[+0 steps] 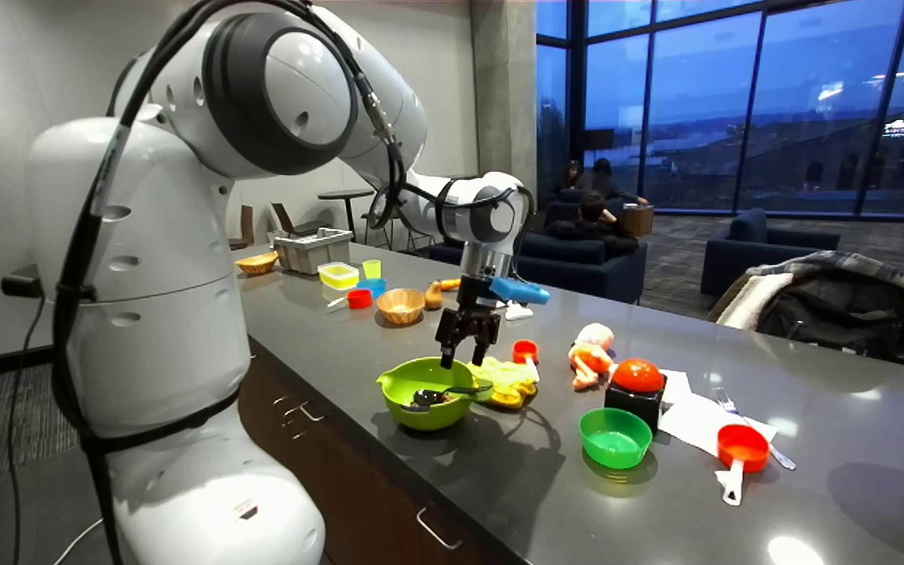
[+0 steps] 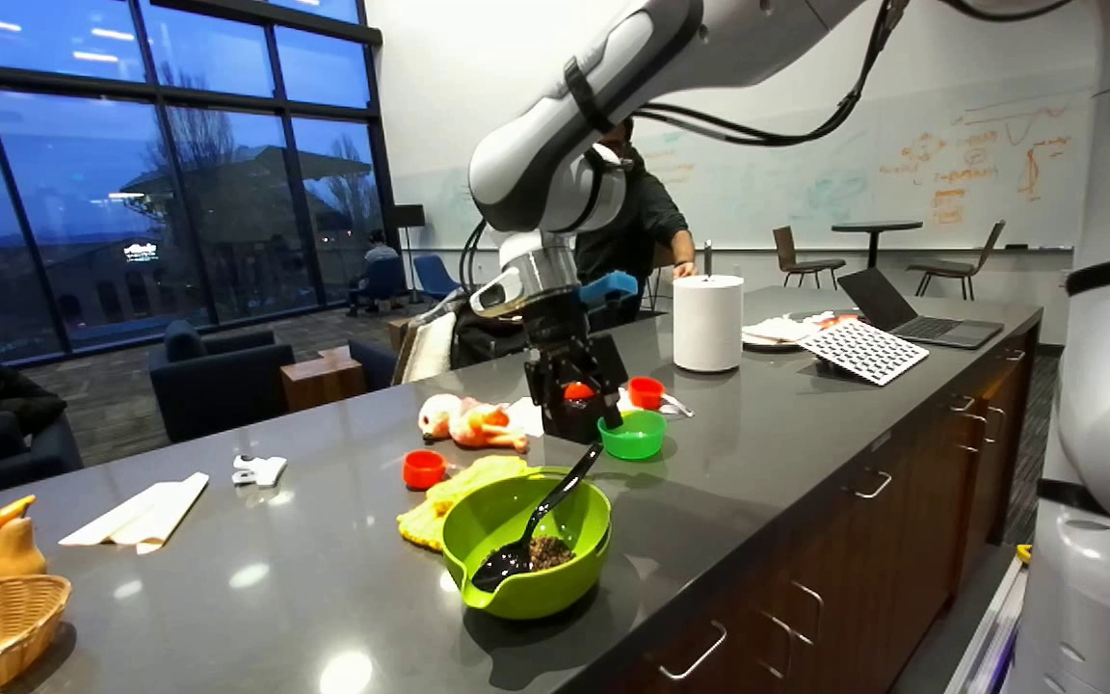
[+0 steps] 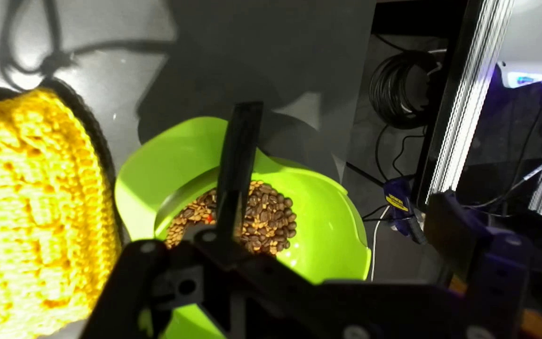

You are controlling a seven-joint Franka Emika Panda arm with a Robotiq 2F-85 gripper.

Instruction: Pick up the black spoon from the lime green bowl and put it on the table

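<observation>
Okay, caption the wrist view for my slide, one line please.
Open pincer near a black spoon jutting out of a lime green bowl of brown bits, yellow knitted cloth alongside.

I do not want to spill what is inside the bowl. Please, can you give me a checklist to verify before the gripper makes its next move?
1. Gripper open: ok, jaws apart.
2. Lime green bowl upright on the table: ok.
3. Black spoon with its handle past the rim: ok.
4. Handle centred between the jaws: seems not ok; in the wrist view it lines up with one jaw.
5. Spoon head carrying no brown beans: cannot tell, too dark.
</observation>
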